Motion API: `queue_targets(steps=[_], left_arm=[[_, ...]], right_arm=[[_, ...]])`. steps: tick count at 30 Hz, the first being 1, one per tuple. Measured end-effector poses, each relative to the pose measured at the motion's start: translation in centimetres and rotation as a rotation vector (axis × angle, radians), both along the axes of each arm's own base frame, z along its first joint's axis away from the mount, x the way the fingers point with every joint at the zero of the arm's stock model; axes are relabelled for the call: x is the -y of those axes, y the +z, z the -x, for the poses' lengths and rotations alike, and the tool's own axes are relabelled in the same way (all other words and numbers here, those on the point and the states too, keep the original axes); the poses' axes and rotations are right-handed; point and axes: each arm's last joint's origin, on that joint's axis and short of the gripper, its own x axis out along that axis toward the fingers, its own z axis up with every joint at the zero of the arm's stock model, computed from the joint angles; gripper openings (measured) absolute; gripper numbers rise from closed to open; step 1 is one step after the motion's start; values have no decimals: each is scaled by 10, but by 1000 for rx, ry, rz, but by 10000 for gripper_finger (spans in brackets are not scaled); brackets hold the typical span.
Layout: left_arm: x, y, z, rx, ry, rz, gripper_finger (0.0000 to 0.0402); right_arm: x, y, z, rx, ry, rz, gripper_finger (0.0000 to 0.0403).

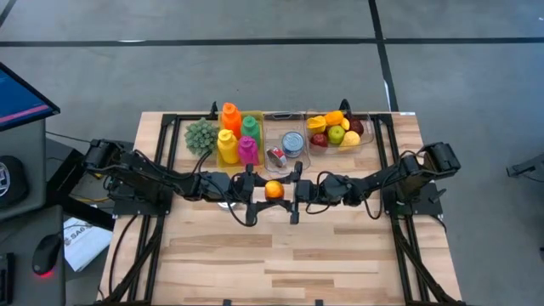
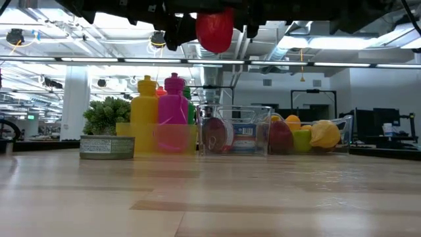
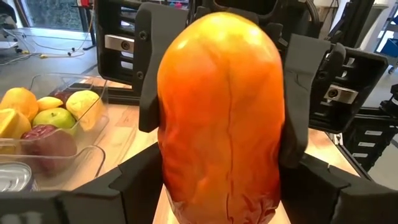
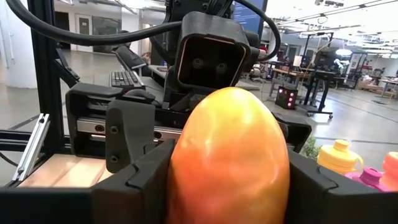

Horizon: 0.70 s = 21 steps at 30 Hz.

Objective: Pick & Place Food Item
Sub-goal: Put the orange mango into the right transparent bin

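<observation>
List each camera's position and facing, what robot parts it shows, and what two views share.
High view: overhead, looking straight down; both arms show, left gripper and right gripper meeting at the orange fruit.
Low view: table height, facing the bins; arms hang in from above.
Left wrist view: faces the right arm; its own fingers flank the fruit.
Right wrist view: faces the left arm; its own fingers flank the fruit.
Shared: both wrist views show the fruit between both grippers.

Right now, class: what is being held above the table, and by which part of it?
An orange-red mango-like fruit hangs in mid-air between both arms. The left end effector and right end effector each have fingers against its opposite sides, mid-handover; which carries the weight cannot be told.
</observation>
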Motion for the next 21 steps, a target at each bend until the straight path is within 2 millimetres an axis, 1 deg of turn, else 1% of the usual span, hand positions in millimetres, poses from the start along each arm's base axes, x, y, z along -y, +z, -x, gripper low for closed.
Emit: queue_targets(steps=[3, 6, 9, 14, 16, 21], left_arm=[[0, 0, 0, 0, 0, 1, 262], [0, 0, 0, 0, 1, 6, 263], [-3, -1, 0, 0, 12, 62, 263], [-13, -3, -1, -17, 46, 154, 263], [-16, -3, -2, -19, 32, 180, 263], [-16, -3, -2, -13, 12, 207, 278]], right_arm=[[0, 0, 0, 0, 0, 0, 220], [0, 0, 0, 0, 0, 0, 205], [0, 0, 0, 0, -1, 0, 202], [1, -1, 0, -6, -14, 0, 202], [1, -1, 0, -6, -15, 0, 202], [1, -1, 0, -2, -8, 0, 202]])
